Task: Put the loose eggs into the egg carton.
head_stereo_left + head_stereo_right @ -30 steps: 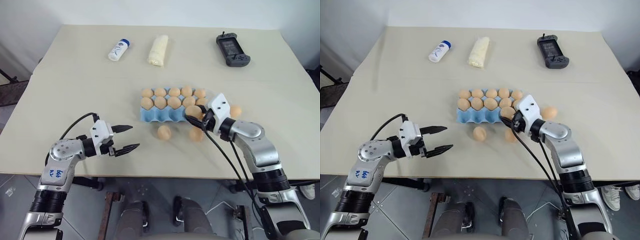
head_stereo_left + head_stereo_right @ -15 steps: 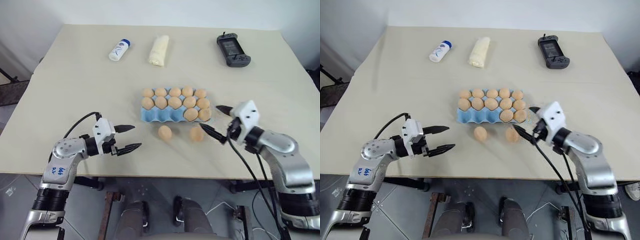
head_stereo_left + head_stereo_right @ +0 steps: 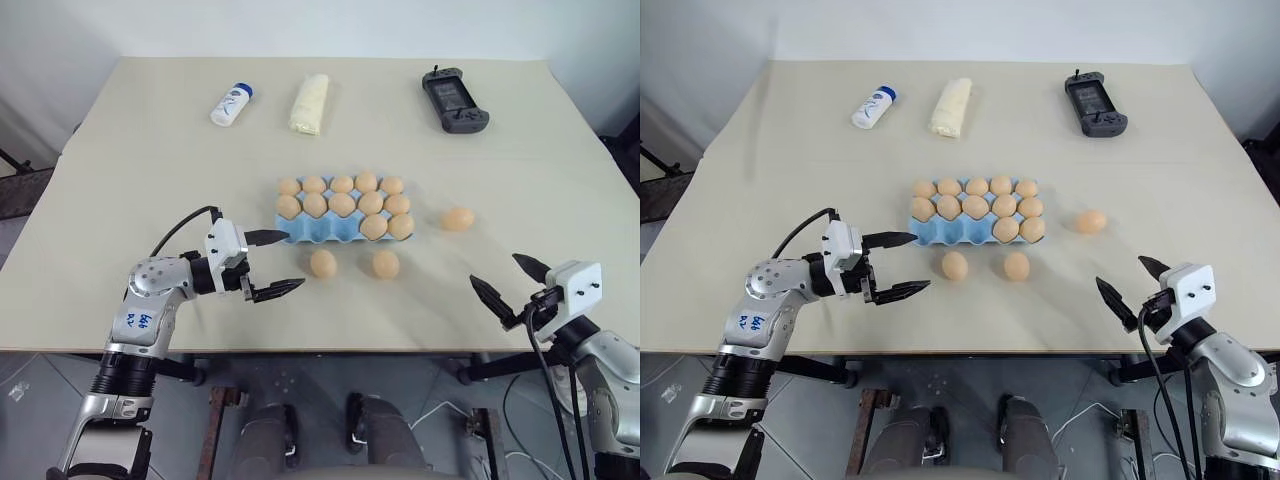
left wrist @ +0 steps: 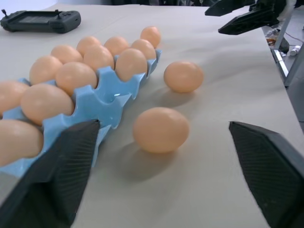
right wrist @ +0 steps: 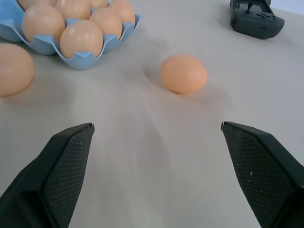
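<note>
Three loose eggs (image 3: 323, 263) lie at the egg carton's (image 3: 296, 232) 6 and 3 o'clock. Both grippers, left gripper (image 3: 274, 264) and right gripper (image 3: 511, 282), are spread and empty. Eggs look fragile, smooth: you should pinch gently across the middle.

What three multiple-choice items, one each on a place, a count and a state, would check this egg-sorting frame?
1. Where does the game console lie?
A. far right part of the table
B. beside the carton's near edge
C. at the table's near left corner

2. How many loose eggs lie on the table outside the egg carton?
A. one
B. three
C. five

3. What state is the left end effector in?
A. shut on an egg
B. shut and empty
C. open and empty

Key: 1 A, the console sits at the far right, well beyond the carton. 2 B, two eggs lie just before the carton's near edge and one lies off to its right. 3 C, its two black fingers stand apart with nothing between them, aimed at the nearest loose egg.
</note>
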`<state>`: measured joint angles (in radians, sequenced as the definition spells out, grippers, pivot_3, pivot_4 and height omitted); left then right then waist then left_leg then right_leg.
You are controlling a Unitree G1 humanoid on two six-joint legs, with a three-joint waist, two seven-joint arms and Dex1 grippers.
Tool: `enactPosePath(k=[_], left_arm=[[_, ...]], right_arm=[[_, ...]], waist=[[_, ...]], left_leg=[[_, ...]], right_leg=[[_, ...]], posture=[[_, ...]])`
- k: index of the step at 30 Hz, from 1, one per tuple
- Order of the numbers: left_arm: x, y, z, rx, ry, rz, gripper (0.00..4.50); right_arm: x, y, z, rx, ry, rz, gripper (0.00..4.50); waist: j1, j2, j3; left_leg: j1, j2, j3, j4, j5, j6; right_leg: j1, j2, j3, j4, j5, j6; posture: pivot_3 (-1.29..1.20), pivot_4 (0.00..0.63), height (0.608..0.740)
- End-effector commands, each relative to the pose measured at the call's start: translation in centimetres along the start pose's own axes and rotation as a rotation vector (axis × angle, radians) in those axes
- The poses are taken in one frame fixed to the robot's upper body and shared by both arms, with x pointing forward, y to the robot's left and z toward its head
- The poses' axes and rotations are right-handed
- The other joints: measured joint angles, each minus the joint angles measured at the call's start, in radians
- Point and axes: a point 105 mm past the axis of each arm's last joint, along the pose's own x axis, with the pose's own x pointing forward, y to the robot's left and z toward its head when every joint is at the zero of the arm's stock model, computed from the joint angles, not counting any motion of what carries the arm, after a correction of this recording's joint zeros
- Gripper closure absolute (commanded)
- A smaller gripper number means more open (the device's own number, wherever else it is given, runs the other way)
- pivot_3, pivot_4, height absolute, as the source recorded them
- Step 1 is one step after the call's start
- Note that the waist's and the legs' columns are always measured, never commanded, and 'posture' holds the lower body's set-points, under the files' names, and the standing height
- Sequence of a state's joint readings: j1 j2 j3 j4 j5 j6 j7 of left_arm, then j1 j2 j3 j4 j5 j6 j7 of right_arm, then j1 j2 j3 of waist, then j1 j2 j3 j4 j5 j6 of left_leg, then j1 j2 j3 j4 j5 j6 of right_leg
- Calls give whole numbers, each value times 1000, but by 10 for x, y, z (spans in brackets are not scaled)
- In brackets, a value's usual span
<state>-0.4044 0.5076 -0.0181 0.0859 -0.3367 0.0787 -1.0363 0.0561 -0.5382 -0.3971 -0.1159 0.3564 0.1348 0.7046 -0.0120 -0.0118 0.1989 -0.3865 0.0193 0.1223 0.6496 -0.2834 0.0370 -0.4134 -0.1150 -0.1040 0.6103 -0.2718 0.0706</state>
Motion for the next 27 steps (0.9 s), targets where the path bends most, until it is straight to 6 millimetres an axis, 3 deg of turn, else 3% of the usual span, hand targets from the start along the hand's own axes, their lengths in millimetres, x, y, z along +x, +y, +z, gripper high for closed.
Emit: enactPosePath(k=[1, 9, 12, 21, 24, 27], left_arm=[[3, 7, 18, 60, -64, 30, 12], [0, 10, 19, 62, -61, 62, 12], [-2, 8, 18, 37, -64, 55, 12], [-5, 8, 17, 35, -53, 91, 12], [-7, 8, 17, 34, -50, 96, 0], [-14, 10, 14, 33, -37, 117, 0]], right_arm=[[16, -12, 15, -3, -42, -8, 0], [84, -23, 30, 15, -3, -17, 0], [104, -24, 27, 16, 40, -16, 0], [124, -29, 8, 57, 116, -46, 0], [124, -26, 15, 85, 66, -18, 588], [120, -13, 31, 23, 19, 68, 1647]], waist=[[1, 0, 0], [-3, 0, 0], [-3, 0, 0], [-1, 1, 0], [-4, 1, 0], [-9, 1, 1]], left_leg=[[0, 0, 0, 0, 0, 0], [-1, 0, 0, 0, 2, 0], [-3, 0, 0, 0, 6, 0], [-5, 0, 0, 0, 6, 1], [-5, 0, 1, 0, 6, 1], [-5, 0, 0, 0, 6, 1]], right_leg=[[0, 0, 0, 0, 0, -1], [-1, 0, -1, 0, 1, -1], [-3, 0, -1, 0, 1, -1], [-3, 0, -2, -1, 2, 1], [-3, 0, -2, -1, 2, 1], [-3, 0, -2, -1, 2, 1]], posture=[[0, 150, 740], [0, 150, 740], [0, 150, 740], [0, 150, 740], [0, 150, 740], [0, 150, 740]])
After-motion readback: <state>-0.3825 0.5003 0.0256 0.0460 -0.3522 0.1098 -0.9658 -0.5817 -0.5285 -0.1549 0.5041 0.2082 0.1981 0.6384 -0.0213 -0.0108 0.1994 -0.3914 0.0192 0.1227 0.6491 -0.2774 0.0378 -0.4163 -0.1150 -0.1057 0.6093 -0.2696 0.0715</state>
